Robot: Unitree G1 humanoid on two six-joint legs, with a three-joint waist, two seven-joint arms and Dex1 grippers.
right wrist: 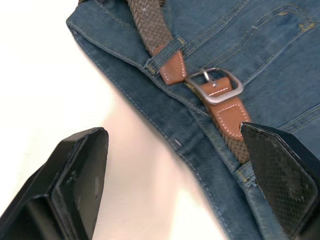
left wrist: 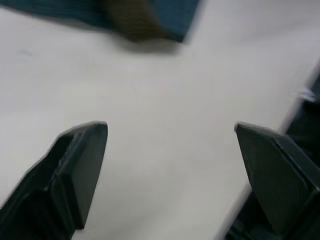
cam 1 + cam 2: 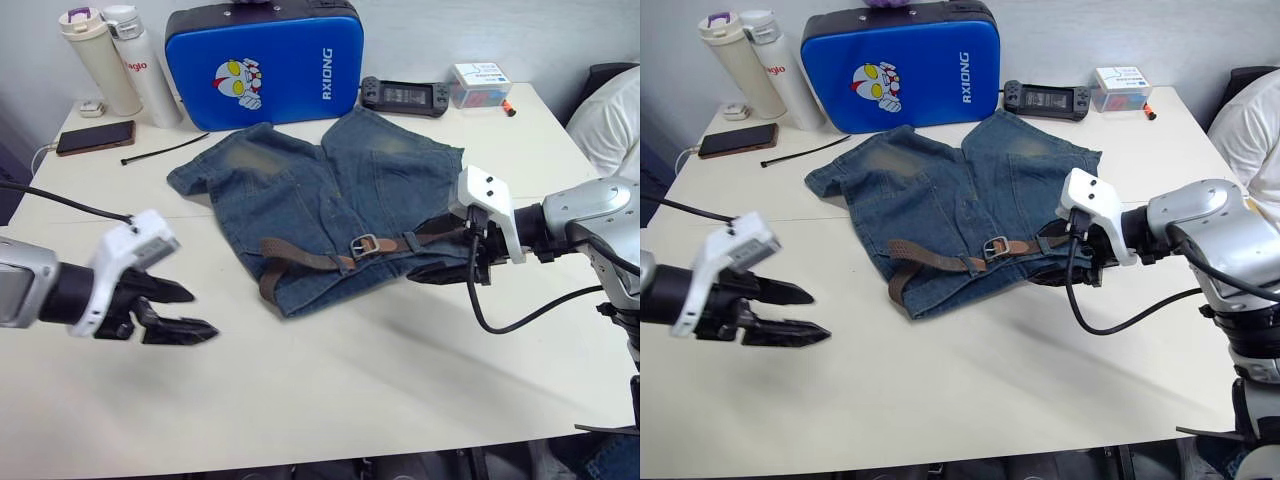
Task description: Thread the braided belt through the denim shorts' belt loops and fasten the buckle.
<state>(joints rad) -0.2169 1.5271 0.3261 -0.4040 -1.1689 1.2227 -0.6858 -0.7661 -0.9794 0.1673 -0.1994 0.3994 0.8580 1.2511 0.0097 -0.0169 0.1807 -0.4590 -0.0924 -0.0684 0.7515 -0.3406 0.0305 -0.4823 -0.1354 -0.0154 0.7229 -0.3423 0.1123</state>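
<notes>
denim shorts (image 3: 320, 200) with braided belt (image 1: 150, 22) partly hidden, left claw (image 3: 180, 312) spread, right claw (image 1: 175, 185) spread

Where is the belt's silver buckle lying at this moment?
In the left eye view the buckle lies on the denim shorts' waistband, near the table's middle, just left of the right gripper.

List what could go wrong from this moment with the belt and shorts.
1. The right claw is open, one finger over the braided belt close to the buckle; closing might pinch the denim shorts too.
2. The belt's free end loops past the waistband edge, so a tug could drag it out.
3. The open left claw holds nothing, so the shorts may slide.
</notes>
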